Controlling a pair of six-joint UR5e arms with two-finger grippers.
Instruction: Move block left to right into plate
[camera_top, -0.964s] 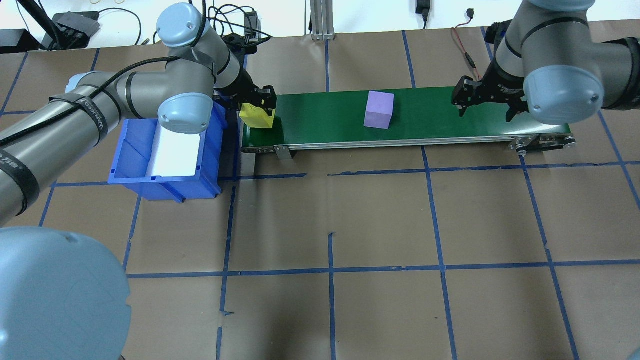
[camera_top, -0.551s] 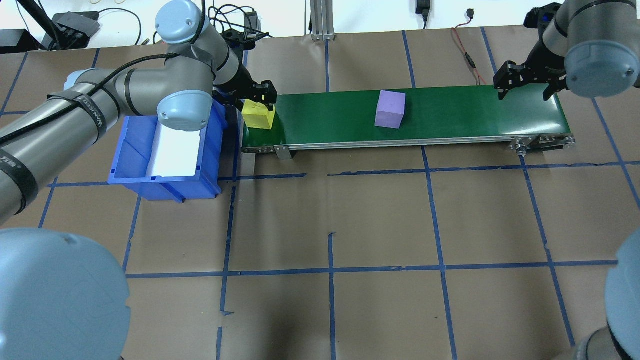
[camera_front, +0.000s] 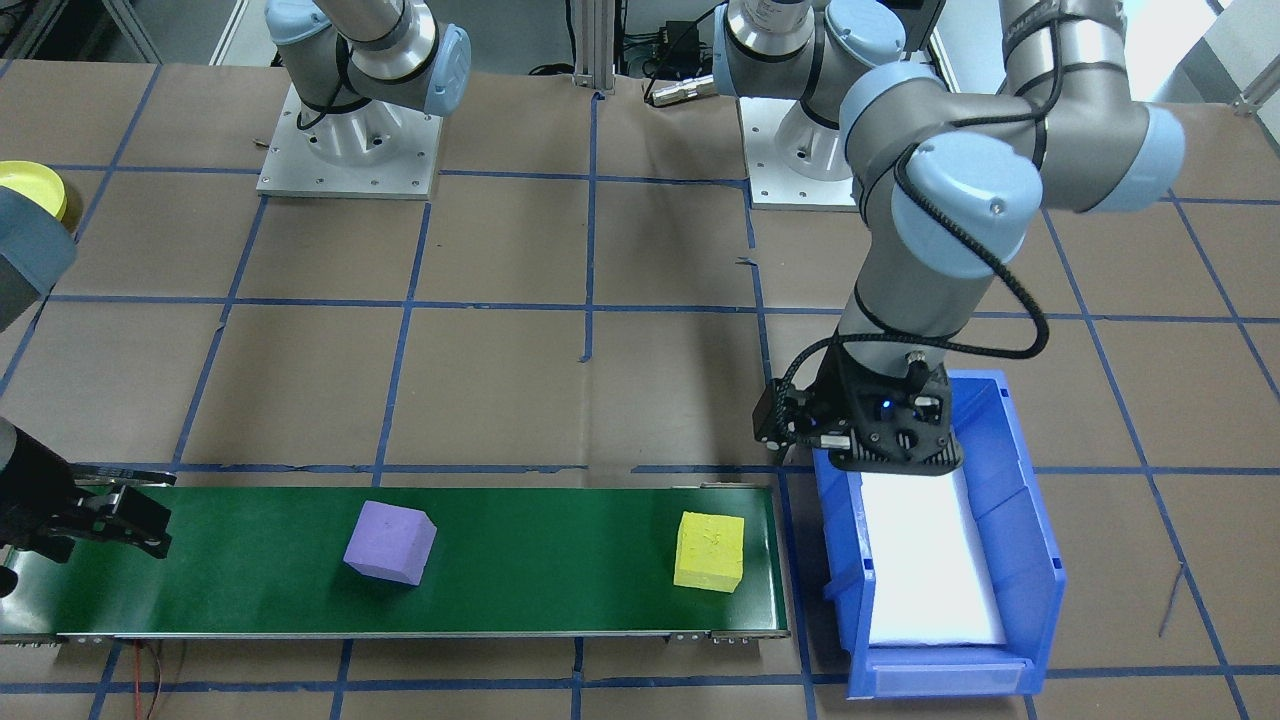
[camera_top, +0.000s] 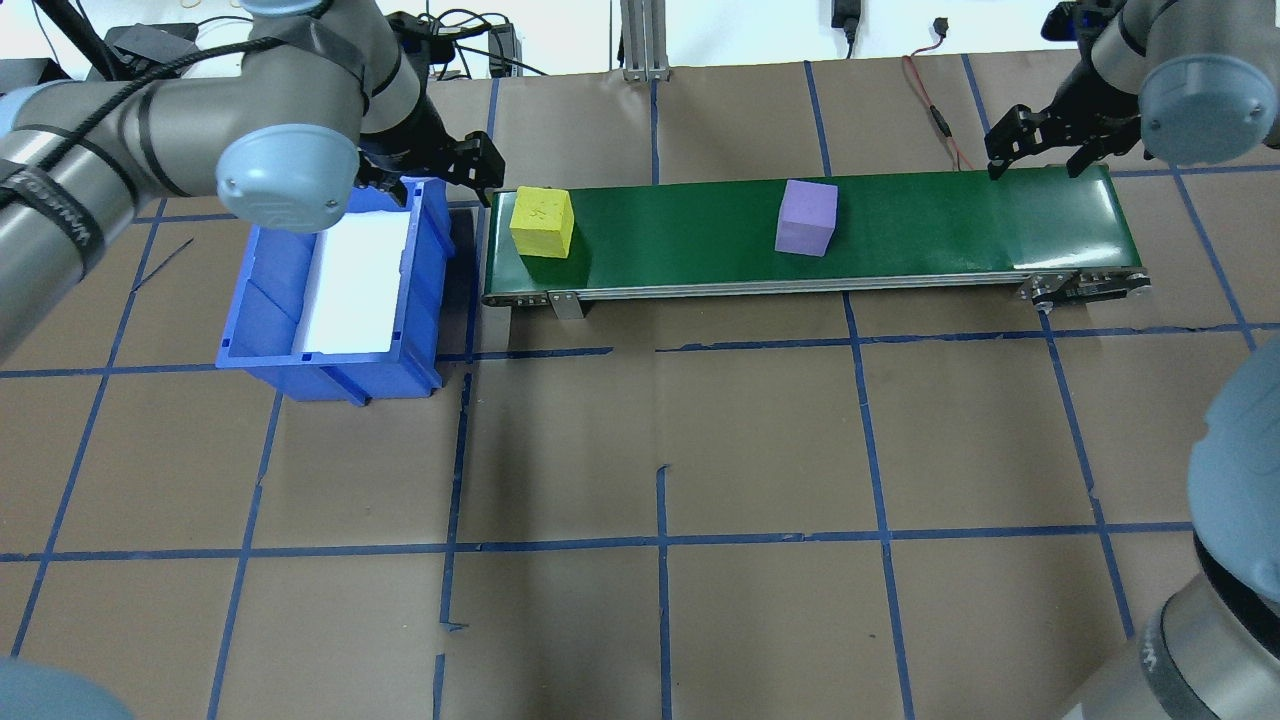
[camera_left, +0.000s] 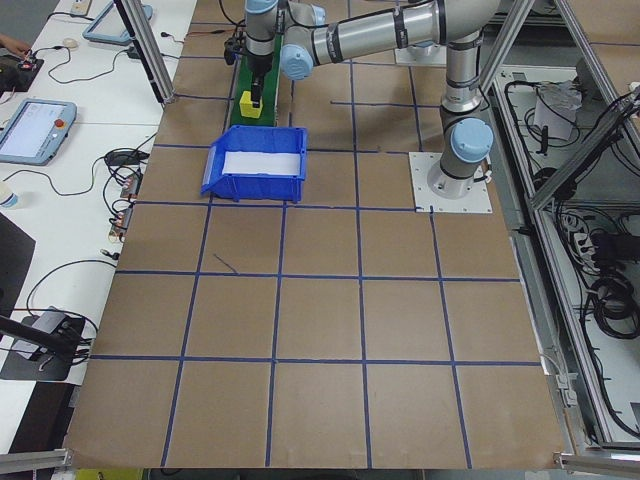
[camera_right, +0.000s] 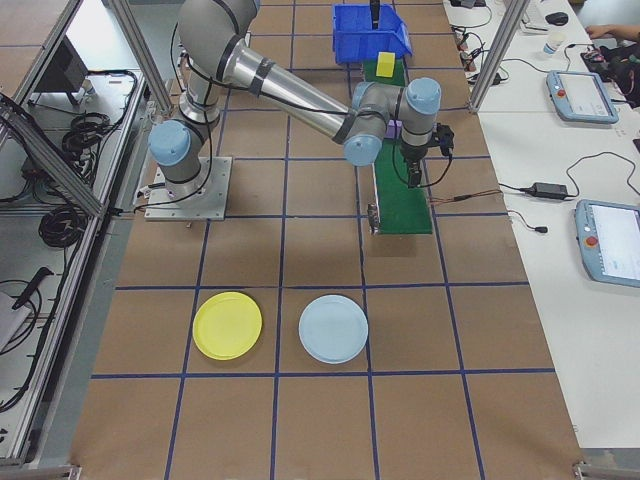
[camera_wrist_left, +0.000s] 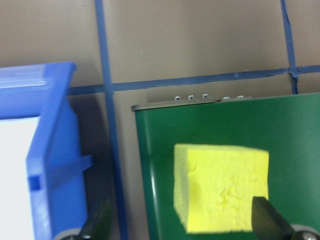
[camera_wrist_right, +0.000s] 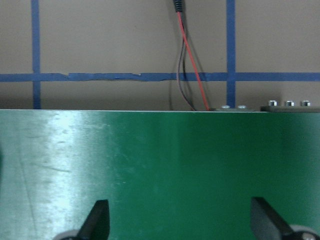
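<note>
A yellow block (camera_top: 541, 221) stands free at the left end of the green conveyor belt (camera_top: 680, 235), and a purple block (camera_top: 806, 217) stands near the belt's middle. My left gripper (camera_top: 440, 178) hangs open over the gap between the belt and the blue bin, left of the yellow block. The left wrist view shows that block (camera_wrist_left: 220, 187) ahead of the spread fingertips (camera_wrist_left: 97, 225). My right gripper (camera_top: 1038, 158) is open over the belt's far right end, holding nothing. The yellow plate (camera_right: 227, 325) lies on the table far from the belt, near the robot's right side.
A blue bin (camera_top: 270, 290) with a white liner stands at the belt's left end. A pale blue plate (camera_right: 333, 328) lies beside the yellow one. A red and black cable (camera_wrist_right: 187, 55) runs behind the belt's right end.
My left gripper has let go of the yellow block and drawn back toward the bin. The purple block has ridden rightward. The right gripper moved to the belt's far right end.
</note>
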